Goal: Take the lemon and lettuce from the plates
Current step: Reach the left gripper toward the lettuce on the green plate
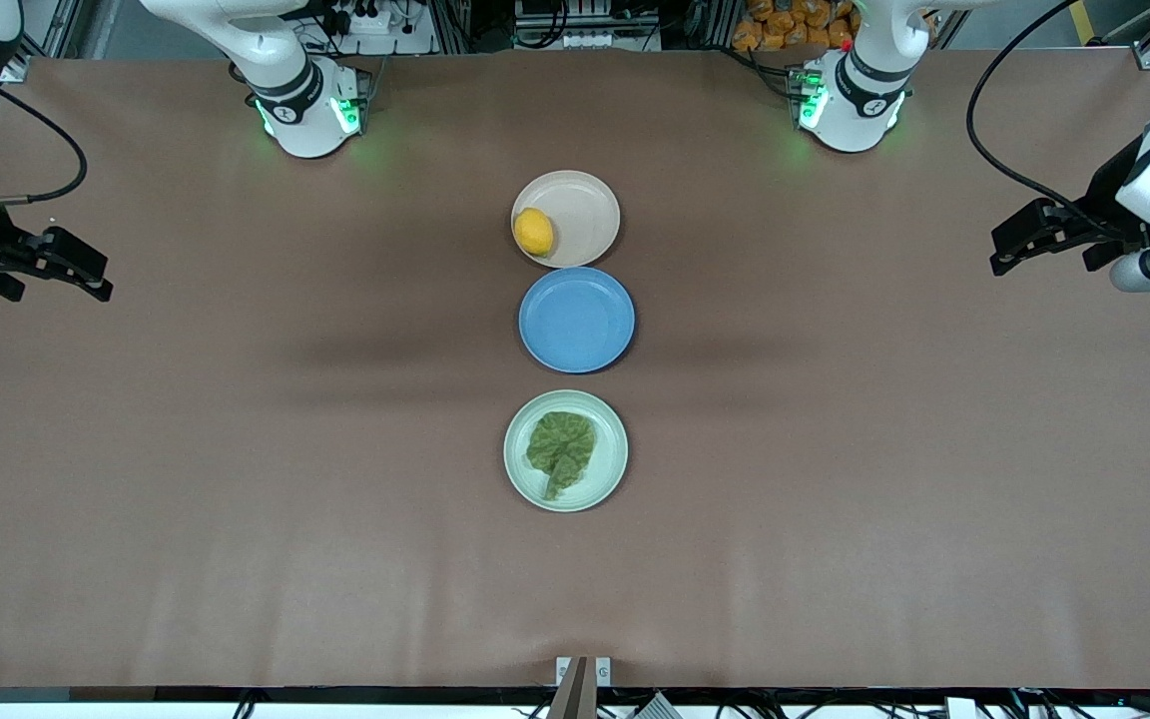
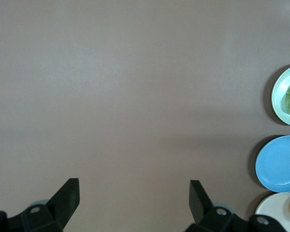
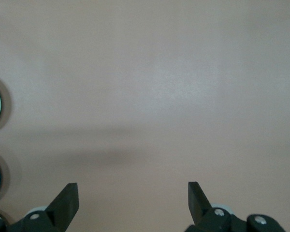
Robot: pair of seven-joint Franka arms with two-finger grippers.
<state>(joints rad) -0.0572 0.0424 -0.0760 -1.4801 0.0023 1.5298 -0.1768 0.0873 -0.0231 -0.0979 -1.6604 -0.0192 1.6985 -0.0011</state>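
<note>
Three plates line mid-frame: lemon [image 1: 534, 232] on the beige plate [image 1: 587, 210], lettuce [image 1: 561, 450] on the mint plate [image 1: 610, 469]. Left gripper [image 1: 1014, 250] and right gripper [image 1: 81, 272] wait spread at frame edges.

Landmark: middle plate [image 1: 576, 320]. Farther from the front camera, touching it: a plate [image 1: 585, 205] with lemon [image 1: 533, 232] on it. Nearer, apart: a plate [image 1: 607, 477] bearing lettuce [image 1: 562, 446].
</note>
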